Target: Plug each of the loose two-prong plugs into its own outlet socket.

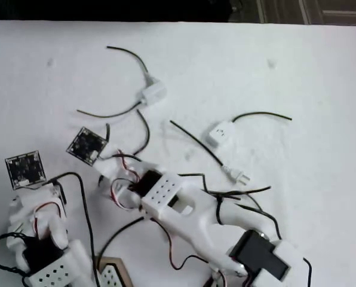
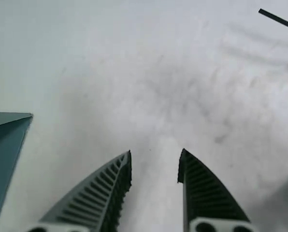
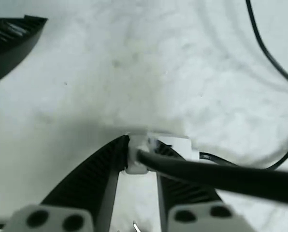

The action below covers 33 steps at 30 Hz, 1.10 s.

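Three outlet sockets [image 1: 153,92], seemingly three plugs [image 1: 240,175], two arms [image 1: 184,206].

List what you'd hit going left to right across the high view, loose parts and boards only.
left black board → second black board → far socket → right socket → loose plug

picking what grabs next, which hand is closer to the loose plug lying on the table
Right. In the high view the right hand, shut on a white plug, is left of the loose plug; the left hand is farther left, open over bare table.
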Each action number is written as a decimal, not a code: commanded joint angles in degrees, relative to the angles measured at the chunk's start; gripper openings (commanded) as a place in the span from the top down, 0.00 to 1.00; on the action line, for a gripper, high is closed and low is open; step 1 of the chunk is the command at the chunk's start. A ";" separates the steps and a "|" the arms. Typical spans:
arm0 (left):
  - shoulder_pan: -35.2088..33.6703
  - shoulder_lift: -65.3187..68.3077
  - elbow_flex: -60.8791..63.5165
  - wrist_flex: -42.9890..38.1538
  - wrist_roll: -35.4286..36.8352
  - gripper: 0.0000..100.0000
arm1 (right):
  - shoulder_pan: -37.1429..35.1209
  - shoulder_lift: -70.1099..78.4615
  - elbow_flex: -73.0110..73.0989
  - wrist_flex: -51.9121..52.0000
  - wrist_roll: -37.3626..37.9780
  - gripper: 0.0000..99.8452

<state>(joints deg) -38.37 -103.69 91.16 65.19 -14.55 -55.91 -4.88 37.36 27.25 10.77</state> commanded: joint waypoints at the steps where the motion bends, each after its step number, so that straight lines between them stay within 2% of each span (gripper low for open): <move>1: -0.40 -0.57 -0.44 -0.26 -0.62 0.83 | -0.31 3.47 -2.90 -1.54 0.70 0.98; 18: -0.40 -0.57 -0.35 -0.18 -0.62 0.83 | 0.75 10.77 -5.63 3.30 0.97 0.98; 22: -0.22 -0.57 -0.44 -0.18 -3.52 0.83 | 0.57 10.24 -9.32 9.45 0.97 0.96; 24: 0.04 -0.57 -0.53 0.18 -6.24 0.83 | 0.57 8.66 -11.87 14.64 0.53 0.89; 27: 2.15 -0.57 -0.53 0.26 -6.24 0.83 | 0.57 4.44 -14.77 21.85 0.53 0.79; 33: 6.37 -0.57 -0.97 0.00 -6.42 0.83 | 0.84 -10.15 -16.79 30.73 0.97 0.82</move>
<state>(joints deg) -34.77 -103.69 91.16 65.19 -20.26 -55.91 -3.56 23.56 53.36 11.56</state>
